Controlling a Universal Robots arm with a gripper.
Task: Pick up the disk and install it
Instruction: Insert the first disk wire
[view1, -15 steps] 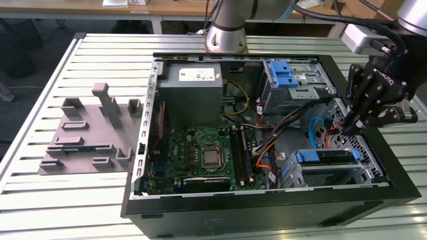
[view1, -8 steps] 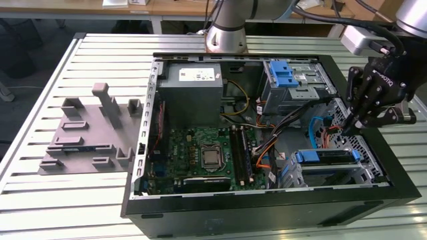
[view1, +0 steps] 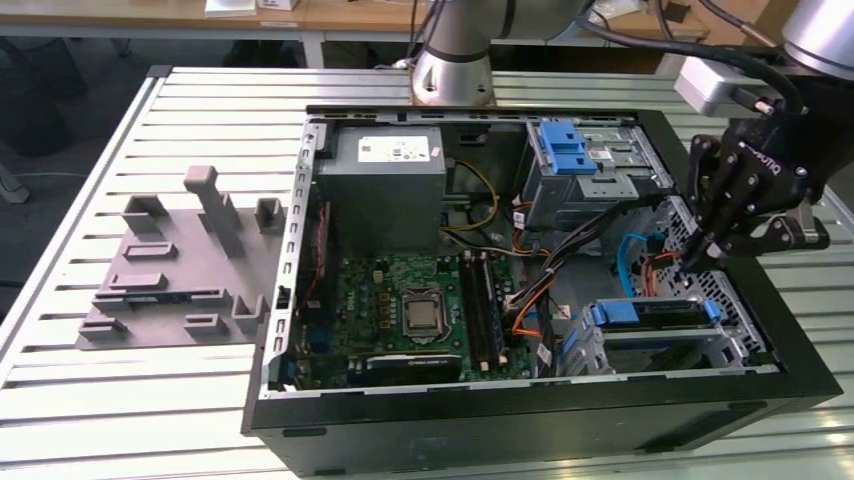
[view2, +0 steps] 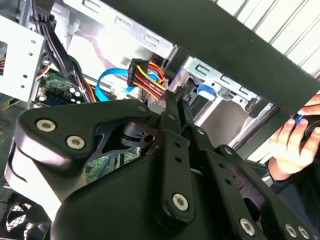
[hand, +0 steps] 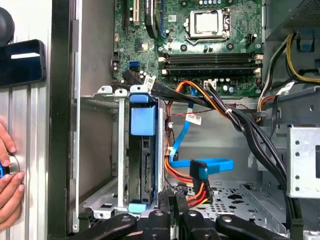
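The disk sits in the lower drive cage at the exterior view's right end of the open computer case, its blue carrier frame showing along its edge. In the first wrist view the disk stands edge-on between the cage's metal walls, with a blue carrier tab at one end. My gripper hangs just above and beside the cage, fingers pressed together with nothing between them. In both wrist views the fingertips are close to a connector with red, yellow and orange wires.
A blue data cable and black cable bundles cross the case by the motherboard. The power supply and an upper bay with a blue latch sit behind. A grey fixture lies on the table. A person's hand rests outside the case.
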